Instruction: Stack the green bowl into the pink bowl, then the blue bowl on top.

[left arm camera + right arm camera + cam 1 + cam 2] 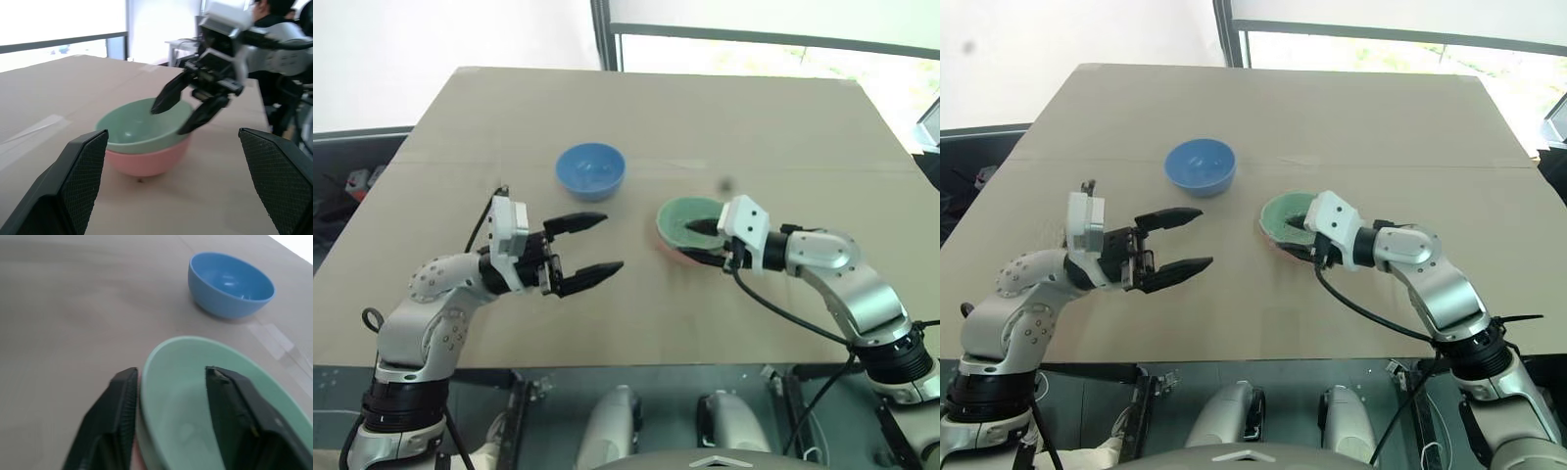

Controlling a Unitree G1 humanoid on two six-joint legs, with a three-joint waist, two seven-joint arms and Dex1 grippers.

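Overhead, from the head cameras, the green bowl sits nested inside the pink bowl on the brown table, right of centre. The right gripper reaches in from the right with its fingers astride the near rim of the stack, one over the green bowl's inside and one outside, spread apart rather than pinched. The blue bowl stands alone farther back and to the left, well apart from the stack. The left gripper hovers above the table left of the stack, its two black fingers wide open and holding nothing.

Seen from the left wrist, the left fingers frame the stacked bowls from a distance, and the right gripper's fingers straddle the green rim with a gap on each side.

From the right wrist, one finger is outside the green bowl's rim and the other inside; whether either touches it is unclear.
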